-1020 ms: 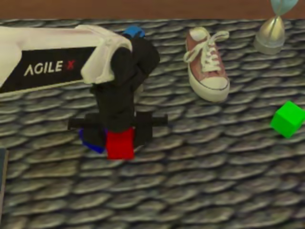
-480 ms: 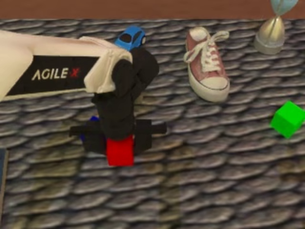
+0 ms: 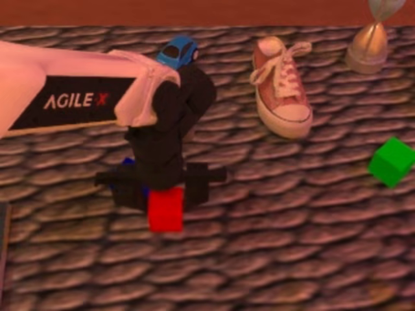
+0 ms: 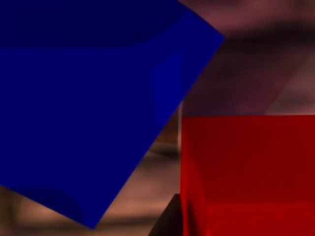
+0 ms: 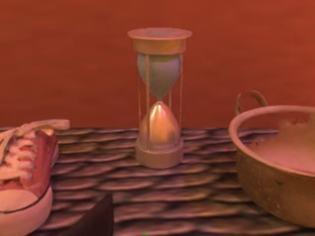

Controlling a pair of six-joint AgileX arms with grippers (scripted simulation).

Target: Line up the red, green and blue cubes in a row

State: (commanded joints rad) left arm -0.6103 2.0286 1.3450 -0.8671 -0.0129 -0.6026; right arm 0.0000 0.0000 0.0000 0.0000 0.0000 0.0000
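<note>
My left gripper point(image 3: 163, 192) hangs over the mat left of centre, shut on the red cube point(image 3: 165, 211), which sticks out below its black body. In the left wrist view the red cube point(image 4: 246, 172) sits against a dark finger point(image 4: 167, 223). The blue cube point(image 4: 88, 108) lies on the mat just beside it, a narrow gap apart. From above the blue cube point(image 3: 128, 162) is almost wholly hidden under the gripper. The green cube point(image 3: 391, 162) sits alone near the right edge. My right arm is parked out of the top view; one finger point(image 5: 96, 216) shows, nothing held.
A pink sneaker point(image 3: 282, 87) lies at the back, right of centre. A light-blue toy car point(image 3: 177, 52) sits behind the left arm. An hourglass point(image 3: 367, 39) stands at the back right, with a brass pot point(image 5: 275, 162) beside it in the right wrist view.
The left arm has shifted, uncovering the toy car. The red cube has moved slightly toward the front edge and shows more. Less of the blue cube shows.
</note>
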